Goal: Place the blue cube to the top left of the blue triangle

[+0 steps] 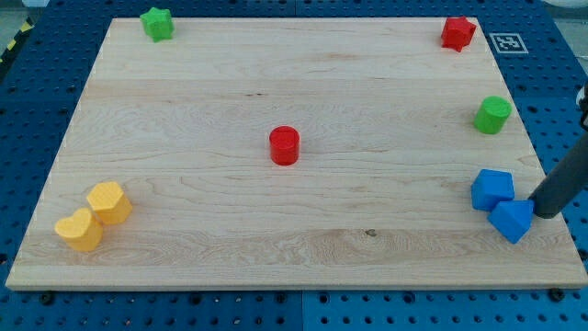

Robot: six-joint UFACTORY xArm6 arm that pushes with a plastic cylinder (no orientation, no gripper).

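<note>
The rod carries no pincer; my tip (540,213) is resting just right of the blue triangle (512,221), which is touching the blue cube (492,189) near the desk's (276,239) right edge. The cube is already sitting up-left of the triangle, so any further push should be going gently, avoiding shoving both blocks together.

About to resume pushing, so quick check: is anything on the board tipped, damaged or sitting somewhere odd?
Nothing looks damaged or tipped. The blue cube and blue triangle sit touching near the board's right edge, close to its lower corner. My tip is just right of the triangle.
</note>
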